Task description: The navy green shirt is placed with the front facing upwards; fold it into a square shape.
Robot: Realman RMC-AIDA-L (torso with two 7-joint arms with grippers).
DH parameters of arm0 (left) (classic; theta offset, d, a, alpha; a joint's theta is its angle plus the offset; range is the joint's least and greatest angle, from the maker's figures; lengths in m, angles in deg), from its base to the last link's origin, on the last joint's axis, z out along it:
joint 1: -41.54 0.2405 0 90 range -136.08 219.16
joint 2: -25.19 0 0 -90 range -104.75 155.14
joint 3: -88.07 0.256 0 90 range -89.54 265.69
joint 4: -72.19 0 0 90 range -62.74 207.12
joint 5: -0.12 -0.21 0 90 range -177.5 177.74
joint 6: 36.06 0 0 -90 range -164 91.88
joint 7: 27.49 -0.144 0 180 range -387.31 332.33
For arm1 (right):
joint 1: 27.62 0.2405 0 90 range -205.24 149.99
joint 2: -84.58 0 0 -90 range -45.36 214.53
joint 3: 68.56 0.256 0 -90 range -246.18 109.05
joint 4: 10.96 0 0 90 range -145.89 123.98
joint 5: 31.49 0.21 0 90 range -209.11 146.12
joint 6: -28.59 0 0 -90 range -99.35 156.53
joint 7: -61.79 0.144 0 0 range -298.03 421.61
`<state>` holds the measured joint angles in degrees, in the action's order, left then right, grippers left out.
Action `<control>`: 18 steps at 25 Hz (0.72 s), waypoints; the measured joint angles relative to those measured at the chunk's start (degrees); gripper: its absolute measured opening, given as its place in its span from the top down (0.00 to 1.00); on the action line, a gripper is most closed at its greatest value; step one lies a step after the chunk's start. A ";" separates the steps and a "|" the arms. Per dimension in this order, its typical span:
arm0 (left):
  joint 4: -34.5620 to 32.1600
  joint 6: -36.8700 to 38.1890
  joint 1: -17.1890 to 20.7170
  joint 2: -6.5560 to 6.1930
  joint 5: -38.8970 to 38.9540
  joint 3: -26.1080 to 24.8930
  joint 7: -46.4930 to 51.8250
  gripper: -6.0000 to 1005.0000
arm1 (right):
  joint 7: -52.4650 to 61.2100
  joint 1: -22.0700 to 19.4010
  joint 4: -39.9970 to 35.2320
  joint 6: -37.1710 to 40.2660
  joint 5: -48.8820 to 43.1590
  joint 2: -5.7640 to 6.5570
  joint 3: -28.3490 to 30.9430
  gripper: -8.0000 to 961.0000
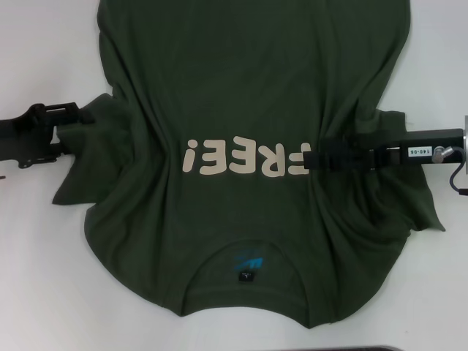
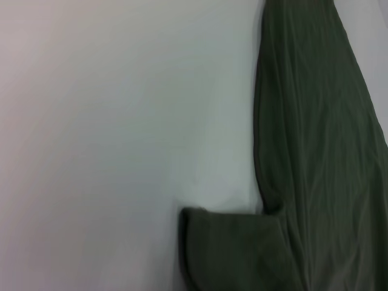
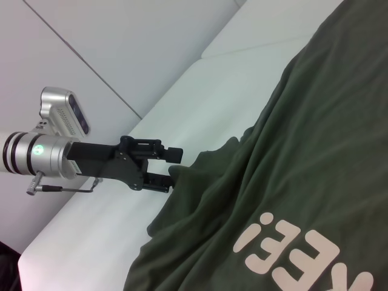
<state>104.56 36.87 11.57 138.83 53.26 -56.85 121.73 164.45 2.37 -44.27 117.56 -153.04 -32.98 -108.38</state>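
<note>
The left gripper [image 1: 82,121] is open at the shirt's [image 1: 248,95] left sleeve, the right gripper [image 1: 316,155] open above cloth beside the lettering [image 1: 245,157]. The chest is gathered inward, probably starting a fold on the white table [image 1: 44,278].

The shirt [image 1: 241,95] was soft matt cloth, rumpled, with smooth cream letters [image 1: 245,158]. The table [image 1: 44,58] looked smooth, white and faintly glossy. The left gripper [image 3: 174,163] was matt black on a brushed-metal wrist [image 3: 36,156].
</note>
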 joint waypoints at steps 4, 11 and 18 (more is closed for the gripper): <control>-0.19 -0.20 -0.08 -0.04 -0.01 0.01 0.23 0.25 | 0.00 -0.33 0.00 0.00 0.00 0.11 0.05 0.05; 0.30 1.68 -1.05 -0.54 -0.04 1.94 -0.93 0.34 | 0.00 -0.38 0.00 0.22 0.00 0.15 0.29 0.05; 0.35 1.54 -1.23 -0.53 -0.06 2.22 -0.92 0.62 | 0.00 -0.45 0.00 0.38 0.05 0.15 0.45 0.05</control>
<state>104.91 38.40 10.34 138.30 53.20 -54.64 120.80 164.44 1.92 -44.27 117.94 -152.98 -32.83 -107.93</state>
